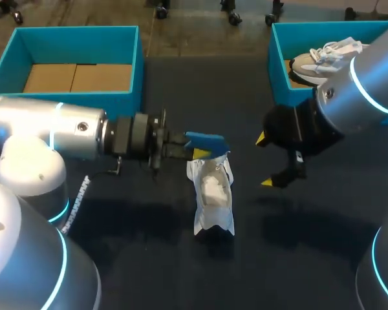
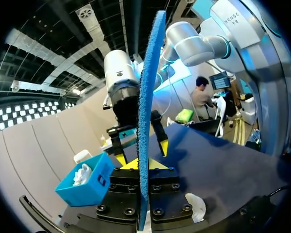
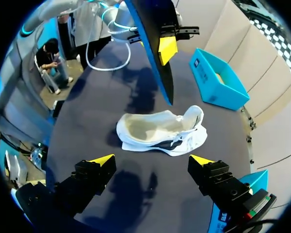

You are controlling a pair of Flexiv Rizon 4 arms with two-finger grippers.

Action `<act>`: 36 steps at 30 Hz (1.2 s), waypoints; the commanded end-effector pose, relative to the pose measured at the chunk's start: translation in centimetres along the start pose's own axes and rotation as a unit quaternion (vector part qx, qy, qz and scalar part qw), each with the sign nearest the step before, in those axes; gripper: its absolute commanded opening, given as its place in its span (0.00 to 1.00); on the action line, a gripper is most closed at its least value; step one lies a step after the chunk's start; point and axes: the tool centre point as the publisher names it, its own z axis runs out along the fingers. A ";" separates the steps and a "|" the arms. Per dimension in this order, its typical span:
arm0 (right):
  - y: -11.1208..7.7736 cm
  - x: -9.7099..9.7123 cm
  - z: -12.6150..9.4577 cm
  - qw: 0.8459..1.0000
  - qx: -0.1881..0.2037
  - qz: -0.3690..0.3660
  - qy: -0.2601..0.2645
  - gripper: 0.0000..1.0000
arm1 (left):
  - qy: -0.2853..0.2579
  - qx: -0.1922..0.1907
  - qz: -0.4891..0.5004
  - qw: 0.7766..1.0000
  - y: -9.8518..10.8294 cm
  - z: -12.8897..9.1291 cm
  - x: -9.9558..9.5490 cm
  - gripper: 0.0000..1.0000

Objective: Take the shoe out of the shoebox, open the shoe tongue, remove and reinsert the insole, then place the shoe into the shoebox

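— What does the shoe [image 1: 213,194] look like, and where is it?

— It is white, with a dark streak along its side in the right wrist view. It lies on the dark table [image 1: 149,258], outside both boxes, with its mouth turned up and spread wide so the pale inside shows.

— And the insole [image 1: 205,141]?

— It is out of the shoe, blue on one face and dark on the other. The left gripper [image 1: 195,152] is clamped on it, holding it on edge just over the shoe's far end. The left arm lies level and comes in from the shoe's left.

— What about the right gripper [image 1: 265,160]?

— It hangs just to the right of the shoe, tilted toward it. Its fingers are spread wide with nothing between them, and they do not touch the shoe.

— Where are the boxes?

— The left box [image 1: 77,37] stands beyond the shoe and off to its left, showing a bare cardboard floor. The right box [image 1: 323,29] stands beyond the shoe to its right and holds a second shoe [image 1: 320,57], also white.

— Is anything hard to make out?

— The right arm covers part of the right box and the second shoe. In the left wrist view the insole hides a narrow strip of the scene ahead, and only a small white scrap of the shoe shows beside the gripper. The left fingertips show there on either side of the insole.
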 end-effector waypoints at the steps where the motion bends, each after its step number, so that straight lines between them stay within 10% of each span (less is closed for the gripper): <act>1: -0.6 0.0 1.5 1.000 -0.002 -0.009 -0.004 1.00 | -0.011 0.007 0.003 1.000 0.8 1.0 1.1 0.00; 36: -2.4 -0.3 5.3 0.999 -0.031 -0.035 0.027 1.00 | -0.034 0.002 -0.023 0.999 4.5 2.1 4.6 0.00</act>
